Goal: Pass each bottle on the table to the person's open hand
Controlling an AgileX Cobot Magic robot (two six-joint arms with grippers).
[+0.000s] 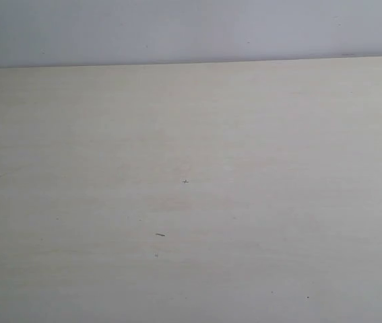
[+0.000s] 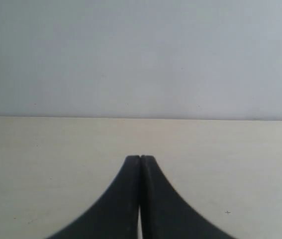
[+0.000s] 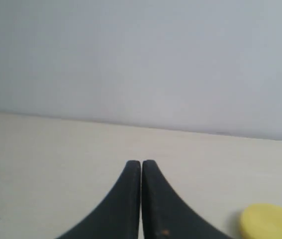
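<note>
On the beige table, no bottle or open hand is seen, and the left gripper and right gripper are closed on nothing, so they are best opened before a bottle is approached.

The right gripper, black jaws pressed together and empty, points across the table. A yellow rounded object lies at its four o'clock, and a wall at twelve.
</note>
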